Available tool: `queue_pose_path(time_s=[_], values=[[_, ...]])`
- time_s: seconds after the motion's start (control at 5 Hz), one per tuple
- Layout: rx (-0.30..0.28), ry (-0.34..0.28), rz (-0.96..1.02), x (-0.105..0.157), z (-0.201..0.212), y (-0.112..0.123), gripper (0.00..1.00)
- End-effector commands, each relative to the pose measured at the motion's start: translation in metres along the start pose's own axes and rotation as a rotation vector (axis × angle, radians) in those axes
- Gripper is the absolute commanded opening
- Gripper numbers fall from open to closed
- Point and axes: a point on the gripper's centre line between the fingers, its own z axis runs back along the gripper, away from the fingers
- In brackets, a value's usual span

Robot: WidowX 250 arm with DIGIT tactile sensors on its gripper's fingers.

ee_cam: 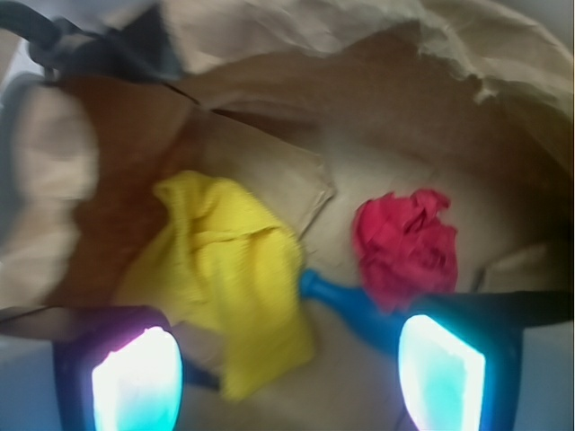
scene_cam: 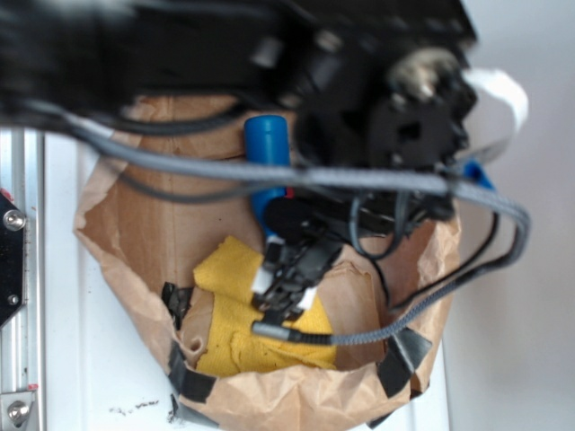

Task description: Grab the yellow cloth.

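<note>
Yellow cloth [ee_cam: 225, 269] rumpled on the brown floor of a paper bag [ee_cam: 377, 81], left of centre in the wrist view, folds running down toward the lower middle of the frame. Lying loose, apart from both fingers. Red cloth ball [ee_cam: 406, 244] to the right of centre, crumpled, smaller than the yellow piece and set apart from it. Blue object [ee_cam: 346, 310] between the two, narrow end touching or just beside the yellow cloth's right edge, wider end passing under the red ball's lower side; exact shape hard to tell through the blur.

Gripper [ee_cam: 287, 368] at the bottom of the wrist view, jaws spread wide with nothing between them. Left finger pad [ee_cam: 135, 382] glowing pale cyan in the lower left, another pad in the lower right, both over the bag's floor. Lower tip of the yellow cloth reaching into the gap between the pads.

Brown, crinkled bag walls rising across the top and right of the wrist view.

Seen from the exterior view: bag rim taped with black tape [scene_cam: 189, 382] along the lower edge, yellow cloth in the lower middle of the frame, black arm and grey cables [scene_cam: 269, 171] filling the upper half, gripper lowered over the cloth's upper right part. Blue cylinder standing behind it, upper centre. White surface [scene_cam: 512, 359] around the bag.
</note>
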Motion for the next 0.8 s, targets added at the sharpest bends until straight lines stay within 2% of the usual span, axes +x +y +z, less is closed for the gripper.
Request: queue_pose_path(time_s=[0.0, 0.2, 0.4, 0.6], values=[[0.186, -0.046, -0.190, -0.017, 0.010, -0.028, 1.00], [0.171, 0.025, -0.201, -0.004, -0.014, -0.030, 1.00], [0.139, 0.078, -0.233, -0.013, -0.040, -0.058, 1.00], [0.095, 0.109, -0.272, -0.006, -0.050, -0.070, 1.00]])
